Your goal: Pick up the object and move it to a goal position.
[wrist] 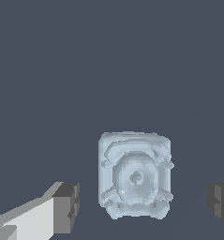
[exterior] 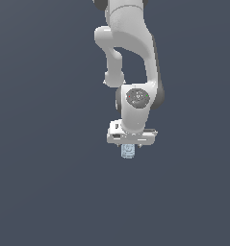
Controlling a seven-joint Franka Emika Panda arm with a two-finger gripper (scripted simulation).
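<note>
I've got the gripper point(wrist: 142, 201) straddling the object point(wrist: 135, 175) on the tabletop point(wrist: 108, 70), jaws spread either side, ready to pinch.

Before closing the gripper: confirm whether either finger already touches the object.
No. In the wrist view both fingers stand apart from the object, with bare floor showing on each side.

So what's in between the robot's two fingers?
The pale blue object sits between the fingers, a gap of bare floor on each side, seen in the wrist view.
</note>
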